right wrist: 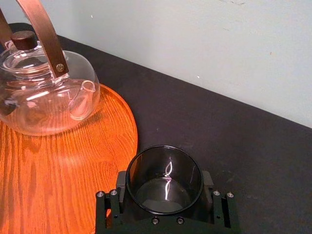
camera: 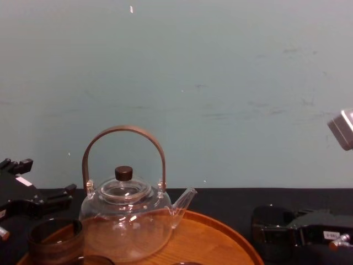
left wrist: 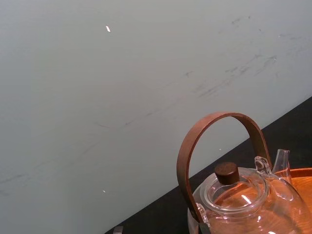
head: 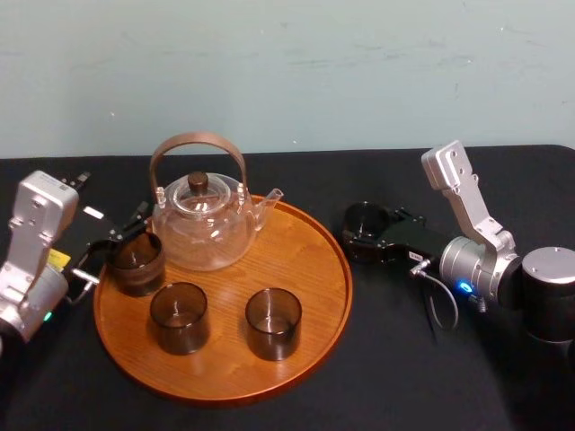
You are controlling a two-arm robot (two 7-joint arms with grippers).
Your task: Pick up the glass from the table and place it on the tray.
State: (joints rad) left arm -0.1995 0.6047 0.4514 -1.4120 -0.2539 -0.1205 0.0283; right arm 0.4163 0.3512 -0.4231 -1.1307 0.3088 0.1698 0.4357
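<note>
Left hand: low at left rim of tray, beside dark cup at that rim; jaws open. Centre: glass teapot at tray back. Right hand: reaches in low over black surface just right of tray, forearm angled up behind, jaws clamped on glass, off tray.

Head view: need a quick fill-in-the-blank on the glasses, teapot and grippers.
1. The head view shows ___ dark glasses in all.
2. The right gripper is shut on a glass that is off the tray, on its ___ side.
3. The teapot stands on the ___.
4. The left gripper is at the tray's ___ edge.
Missing words: four; right; tray; left.
</note>
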